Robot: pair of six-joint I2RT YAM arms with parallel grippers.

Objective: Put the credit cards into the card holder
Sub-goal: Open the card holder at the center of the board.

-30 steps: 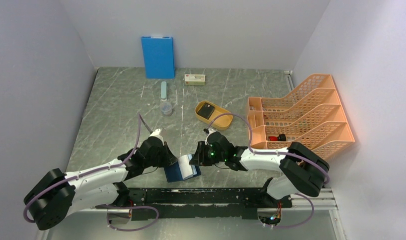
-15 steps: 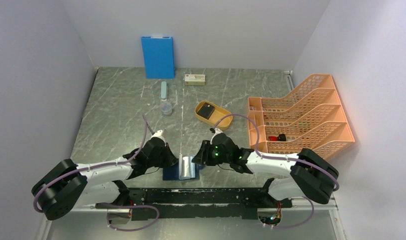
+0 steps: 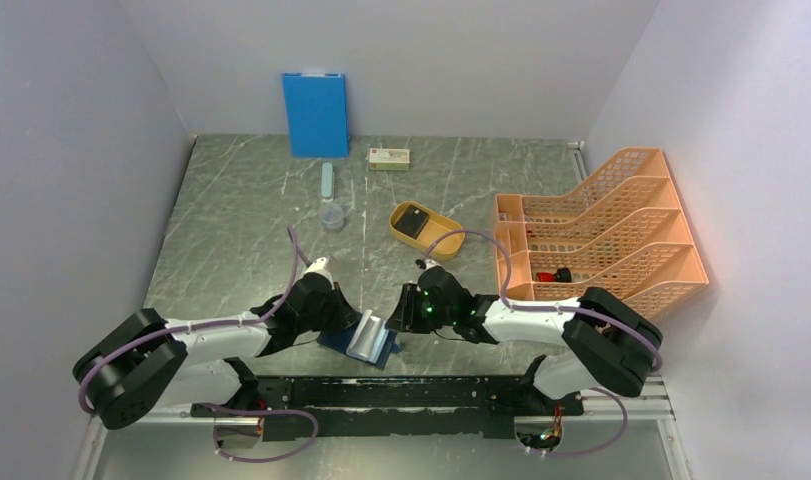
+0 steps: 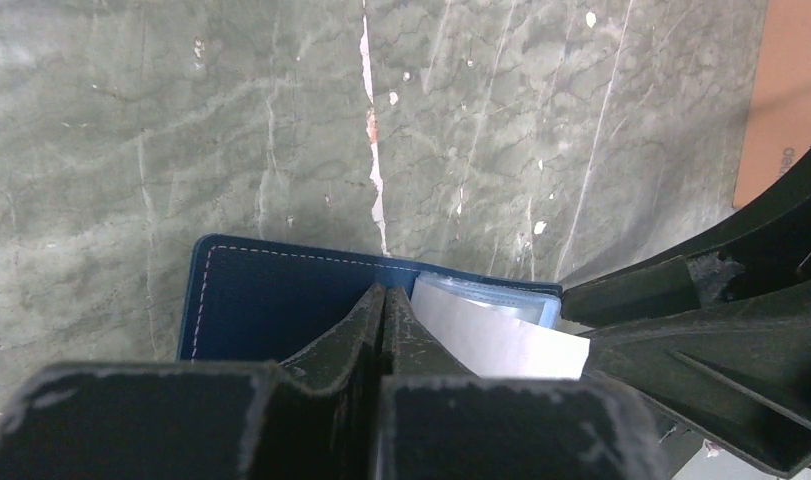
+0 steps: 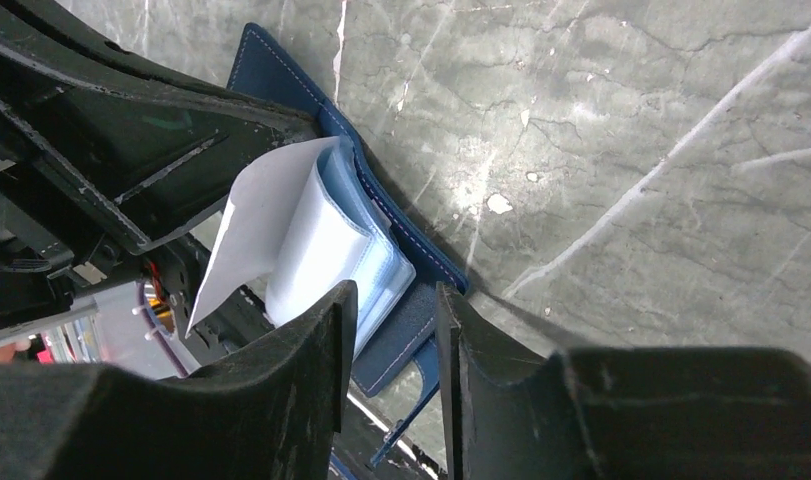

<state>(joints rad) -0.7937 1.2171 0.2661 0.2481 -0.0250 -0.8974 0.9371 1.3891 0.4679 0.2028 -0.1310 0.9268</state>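
Card holder (image 3: 366,340) now askew, far left part hid under L claw (image 4: 381,305)

A dark navy rectangular card holder (image 3: 364,338) lies open near the front edge of the grey marbled table (image 3: 241,220), its pale blue inner leaves raised. The left gripper (image 3: 342,322) meets its left side and the right gripper (image 3: 397,319) its right side. Jaw positions cannot be resolved from above. At the rear, a bright blue rectangular board (image 3: 315,114) leans on the wall, with a small white box (image 3: 389,159) near it. A slim pale green bar (image 3: 327,181) and a small clear cup (image 3: 332,215) sit mid-table. A yellow oval tray (image 3: 443,243) holds a dark square item (image 3: 413,221). An orange mesh file rack (image 3: 621,200) stands at the right, with a red item (image 3: 547,276) in one bay.
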